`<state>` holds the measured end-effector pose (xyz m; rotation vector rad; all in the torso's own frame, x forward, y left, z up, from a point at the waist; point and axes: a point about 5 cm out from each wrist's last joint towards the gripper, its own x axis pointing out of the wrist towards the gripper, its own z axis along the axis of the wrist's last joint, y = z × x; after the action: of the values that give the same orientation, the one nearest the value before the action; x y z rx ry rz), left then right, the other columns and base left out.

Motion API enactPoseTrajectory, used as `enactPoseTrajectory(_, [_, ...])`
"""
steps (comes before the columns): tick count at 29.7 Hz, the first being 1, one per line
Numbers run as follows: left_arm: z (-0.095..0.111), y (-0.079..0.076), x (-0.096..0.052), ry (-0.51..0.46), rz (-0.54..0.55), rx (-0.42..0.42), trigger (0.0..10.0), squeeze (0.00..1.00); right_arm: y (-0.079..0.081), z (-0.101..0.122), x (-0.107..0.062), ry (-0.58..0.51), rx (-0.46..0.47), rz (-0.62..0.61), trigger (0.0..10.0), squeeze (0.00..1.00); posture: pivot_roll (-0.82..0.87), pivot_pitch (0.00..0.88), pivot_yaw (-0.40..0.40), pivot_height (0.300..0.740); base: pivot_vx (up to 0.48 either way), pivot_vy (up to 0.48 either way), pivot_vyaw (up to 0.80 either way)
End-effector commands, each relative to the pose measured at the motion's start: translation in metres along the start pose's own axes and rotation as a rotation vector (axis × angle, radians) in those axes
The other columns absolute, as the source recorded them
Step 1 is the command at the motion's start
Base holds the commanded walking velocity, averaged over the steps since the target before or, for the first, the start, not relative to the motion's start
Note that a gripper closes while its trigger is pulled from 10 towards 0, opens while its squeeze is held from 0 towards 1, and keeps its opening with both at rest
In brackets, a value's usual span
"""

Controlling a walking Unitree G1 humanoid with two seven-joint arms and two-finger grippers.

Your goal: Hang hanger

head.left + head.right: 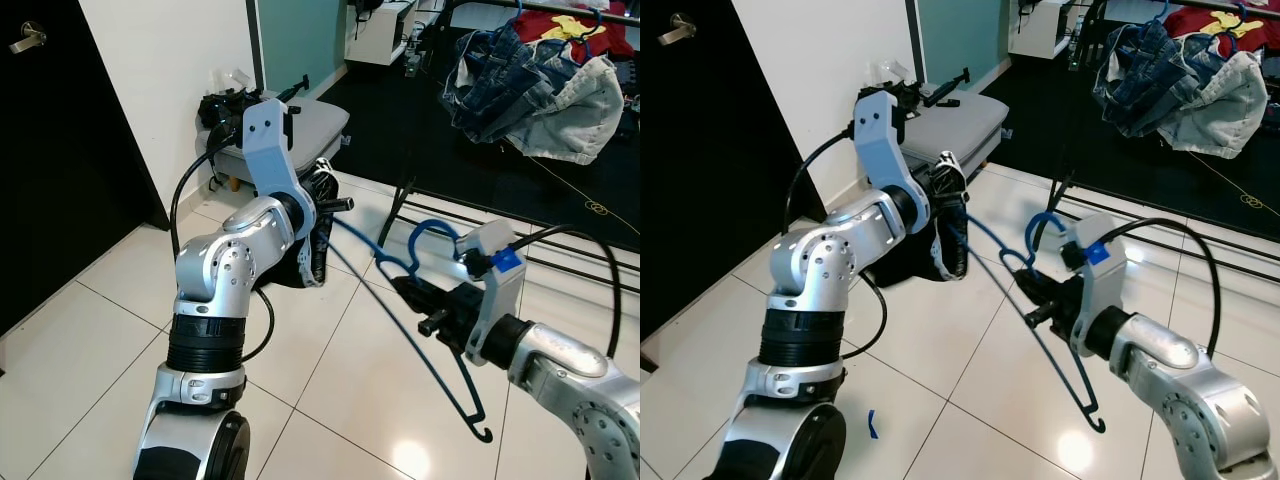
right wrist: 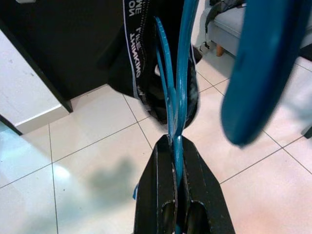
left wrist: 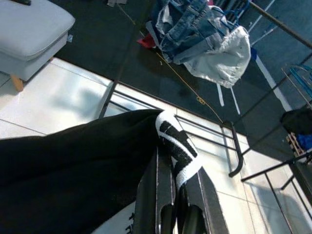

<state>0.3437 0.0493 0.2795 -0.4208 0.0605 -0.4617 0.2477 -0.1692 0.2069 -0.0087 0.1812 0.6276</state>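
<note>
The right gripper [image 2: 176,146] is clamped on the twisted neck of a blue wire hanger [image 1: 400,320], just below its hook [image 1: 432,232], so the frame juts out stiffly and can be steered without swinging. One shoulder of the hanger runs toward the robot's left and disappears into a black garment with white lettered trim [image 1: 948,228]; the other slopes down to a free end above the tiled floor [image 1: 330,400].

The left gripper [image 3: 173,163] pinches the white-banded edge of that garment with its fingers closed, holding the cloth up in mid-air, probably so that it stays spread while the hanger sits inside it.

The hanger is thus held between the two arms, well apart from the black clothes rack [image 1: 470,210] standing beyond them, where denim and pale clothes [image 1: 530,90] already hang. Its hook points up, which suits lifting it onto the rail; that step looks not yet done. A grey padded stool [image 1: 950,125] stands by the wall.
</note>
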Motion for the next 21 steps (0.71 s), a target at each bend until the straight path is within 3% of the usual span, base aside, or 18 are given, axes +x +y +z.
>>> enactPoseTrajectory(1, [-0.002, -0.015, -0.003, 0.002, -0.116, 0.034, 10.0, 0.0, 0.001, -0.002, 0.003, 0.004, 0.011, 0.004, 10.0, 0.0, -0.04, 0.113, 0.042, 0.74, 0.0, 0.0, 0.0])
enactPoseTrajectory(4, [-0.002, -0.019, -0.005, 0.004, -0.166, 0.069, 10.0, 0.0, -0.001, -0.002, 0.004, 0.0, 0.012, -0.006, 10.0, 0.0, -0.04, 0.113, 0.042, 0.74, 0.0, 0.0, 0.0])
enactPoseTrajectory(9, [-0.011, -0.025, -0.015, 0.065, -0.302, 0.249, 10.0, 0.0, -0.007, 0.001, 0.006, -0.038, 0.011, -0.045, 10.0, 0.0, -0.03, 0.114, 0.043, 0.74, 0.0, 0.0, 0.0])
enactPoseTrajectory(11, [-0.011, -0.025, -0.015, 0.065, -0.302, 0.249, 10.0, 0.0, -0.007, 0.001, 0.006, -0.038, 0.011, -0.045, 10.0, 0.0, -0.03, 0.114, 0.043, 0.74, 0.0, 0.0, 0.0])
enactPoseTrajectory(13, [-0.018, -0.023, -0.024, 0.104, -0.359, 0.375, 10.0, 0.0, -0.009, 0.005, 0.006, -0.065, -0.001, -0.063, 10.0, 0.0, -0.03, 0.116, 0.042, 0.74, 0.0, 0.0, 0.0])
enactPoseTrajectory(16, [-0.021, -0.018, -0.025, 0.118, -0.35, 0.426, 10.0, 0.0, -0.01, 0.007, 0.006, -0.076, -0.007, -0.068, 10.0, 0.0, -0.03, 0.117, 0.041, 0.74, 0.0, 0.0, 0.0])
enactPoseTrajectory(18, [-0.028, -0.004, -0.025, 0.145, -0.295, 0.53, 10.0, 0.0, -0.012, 0.013, 0.004, -0.111, -0.017, -0.079, 10.0, 0.0, -0.04, 0.119, 0.041, 0.74, 0.0, 0.0, 0.0])
enactPoseTrajectory(21, [-0.03, 0.001, -0.026, 0.155, -0.278, 0.562, 10.0, 0.0, -0.013, 0.015, 0.003, -0.125, -0.02, -0.085, 10.0, 0.0, -0.04, 0.119, 0.041, 0.74, 0.0, 0.0, 0.0])
